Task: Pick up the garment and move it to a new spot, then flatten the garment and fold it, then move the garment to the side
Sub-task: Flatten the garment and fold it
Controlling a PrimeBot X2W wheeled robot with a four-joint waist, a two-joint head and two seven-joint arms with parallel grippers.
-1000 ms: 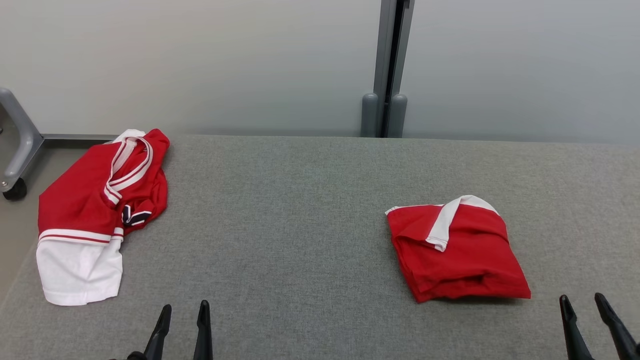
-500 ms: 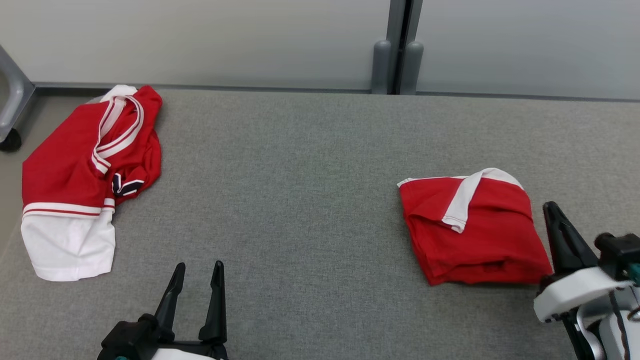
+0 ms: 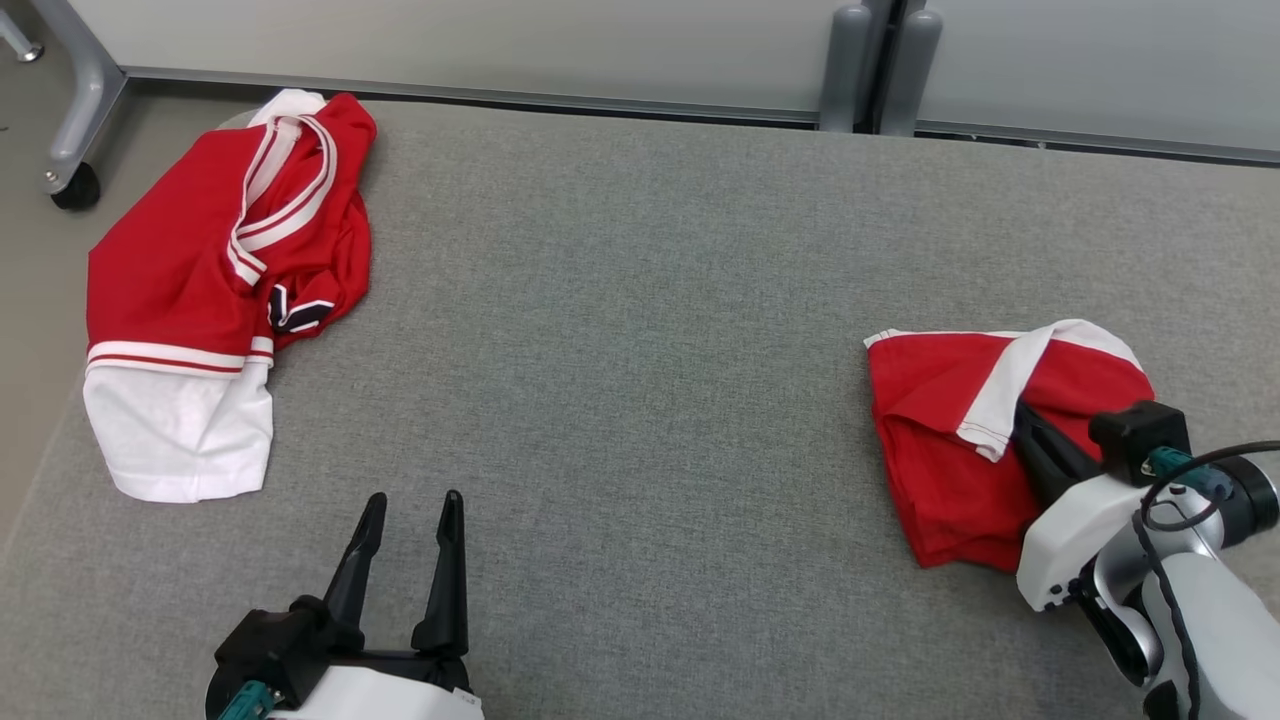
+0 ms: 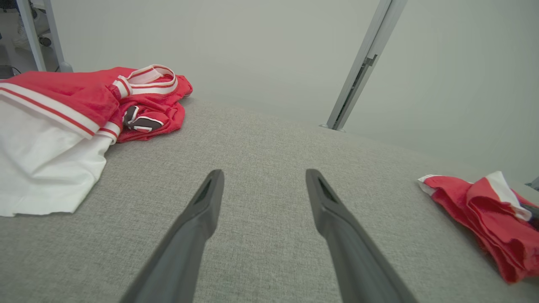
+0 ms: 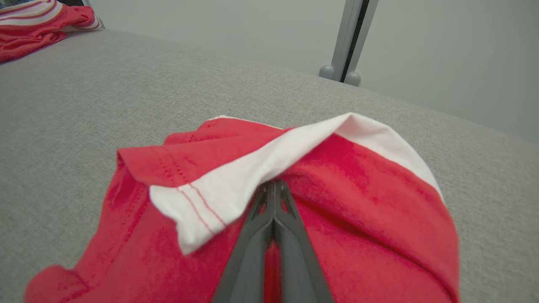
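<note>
Red folded garment (image 3: 940, 440) of soft knit cloth, with a white band turned over its top, lying on the right part of the grey felt-covered tabletop (image 3: 620, 300), close to the near edge. Roughly square, layered edges showing along the near side, white band lifted into a loose arch in the right wrist view (image 5: 358, 189). Seen low and far to the right in the left wrist view (image 4: 492, 210).

Right gripper (image 3: 1025, 420) resting on top of the garment, long dark fingers pressed flat against each other with no gap. Tips (image 5: 273, 183) tucked under the white band and hidden by it; cannot tell whether any cloth is caught between them.

Left gripper (image 3: 414, 500) at the near edge, well apart from the garment, fingers spread wide with nothing between them but bare felt (image 4: 264, 174).

Crumpled red jersey (image 3: 180, 270) with white stripes and a white hem at the far left corner of the tabletop, partly hanging over the edge. Behind the tabletop, pale wall panels joined by a grey upright post (image 3: 880, 60); grey wheeled frame (image 3: 80, 120) on the floor at far left.
</note>
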